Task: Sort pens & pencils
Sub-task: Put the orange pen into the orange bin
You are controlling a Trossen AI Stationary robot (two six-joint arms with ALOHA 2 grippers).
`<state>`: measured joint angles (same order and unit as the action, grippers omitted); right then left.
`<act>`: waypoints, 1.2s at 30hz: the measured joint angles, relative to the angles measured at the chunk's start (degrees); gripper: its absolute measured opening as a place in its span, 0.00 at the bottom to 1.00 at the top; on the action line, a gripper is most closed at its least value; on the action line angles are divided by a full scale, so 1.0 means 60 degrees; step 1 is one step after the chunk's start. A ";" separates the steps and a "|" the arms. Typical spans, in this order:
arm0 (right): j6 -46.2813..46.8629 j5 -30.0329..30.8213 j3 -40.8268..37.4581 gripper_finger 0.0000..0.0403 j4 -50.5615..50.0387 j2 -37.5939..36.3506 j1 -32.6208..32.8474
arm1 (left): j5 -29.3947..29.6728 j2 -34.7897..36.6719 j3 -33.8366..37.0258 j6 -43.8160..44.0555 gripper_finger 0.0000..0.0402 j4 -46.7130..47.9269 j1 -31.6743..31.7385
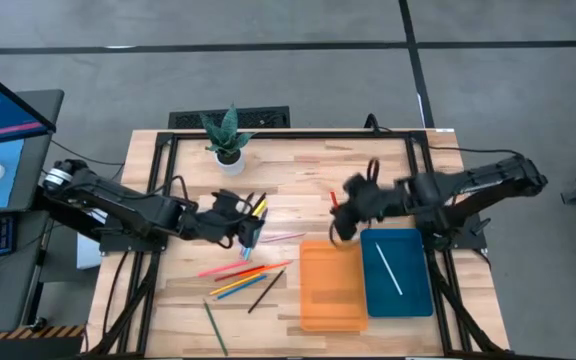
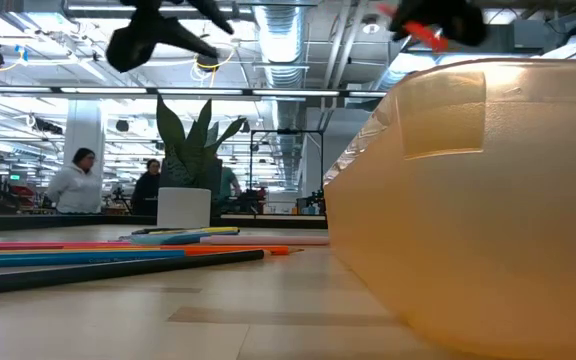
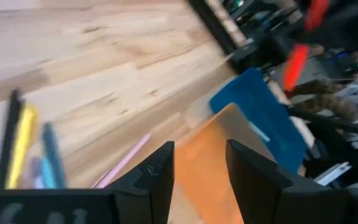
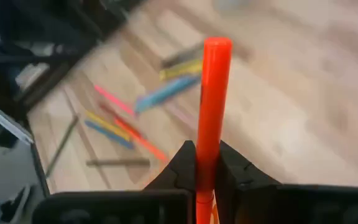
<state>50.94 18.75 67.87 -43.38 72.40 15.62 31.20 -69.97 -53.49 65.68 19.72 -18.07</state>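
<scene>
- A red pen is clamped in the shut jaws of the right gripper, its long axis running out past the jaws, above the orange tray.
- The blue tray lies just beside; a white stick rests inside.
- The left gripper, jaws parted and empty, is held by the loose pens & pencils on the table.

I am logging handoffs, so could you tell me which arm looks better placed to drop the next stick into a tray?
Probably the right: its gripper already clamps a red pen beside the orange tray.
</scene>
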 joint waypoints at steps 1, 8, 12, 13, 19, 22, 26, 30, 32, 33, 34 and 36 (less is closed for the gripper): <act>0.0680 0.0133 -0.0158 0.09 -0.0062 0.0011 0.0455 | 0.0022 0.0023 -0.0004 0.0046 0.32 0.0207 -0.0047; 0.5944 0.1080 -0.1777 0.09 0.0471 0.0530 0.2997 | -0.0211 0.0039 0.0000 -0.0045 0.30 0.0987 -0.0382; 0.7050 0.1071 -0.1845 0.09 0.1039 0.1499 0.3600 | -0.0240 0.0028 0.0000 -0.0074 0.30 0.1421 -0.0451; 0.7087 0.1013 -0.1764 0.09 0.1252 0.1810 0.3640 | -0.0256 0.0025 0.0000 -0.0030 0.30 0.1546 -0.0469; 0.6829 0.0472 -0.0704 0.10 0.1220 0.3473 0.3384 | -0.0698 0.0025 0.0000 0.0141 0.33 0.2225 -0.0641; 0.6153 0.0062 -0.0066 0.12 0.1049 0.4111 0.3019 | -0.1159 0.0021 0.0000 0.0278 0.36 0.2746 -0.0800; 0.5302 -0.0358 0.0629 0.13 0.0374 0.4973 0.2606 | -0.1344 0.0021 0.0000 0.0861 0.37 0.3733 -0.1096; 0.4932 -0.0629 0.1029 0.13 -0.0040 0.5477 0.2326 | -0.1295 -0.0069 0.0000 0.1381 0.37 0.4461 -0.1390; 0.4930 -0.0653 0.1070 0.13 -0.0407 0.5611 0.2248 | -0.1178 -0.0086 0.0023 0.1512 0.37 0.4698 -0.1516; 0.4927 -0.0668 0.1088 0.13 -0.0565 0.5660 0.2219 | -0.1148 -0.0105 0.0058 0.1541 0.37 0.4628 -0.1542; 0.4874 -0.0705 0.1102 0.13 -0.0573 0.5695 0.2188 | -0.1144 -0.0157 0.0085 0.1590 0.37 0.4574 -0.1545; 0.4455 -0.0886 0.1105 0.14 -0.0629 0.5697 0.2170 | -0.1197 -0.0180 0.0202 0.1636 0.37 0.4640 -0.1555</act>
<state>77.67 13.44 74.50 -47.16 106.58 28.64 24.02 -71.05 -52.28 75.49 47.56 -27.40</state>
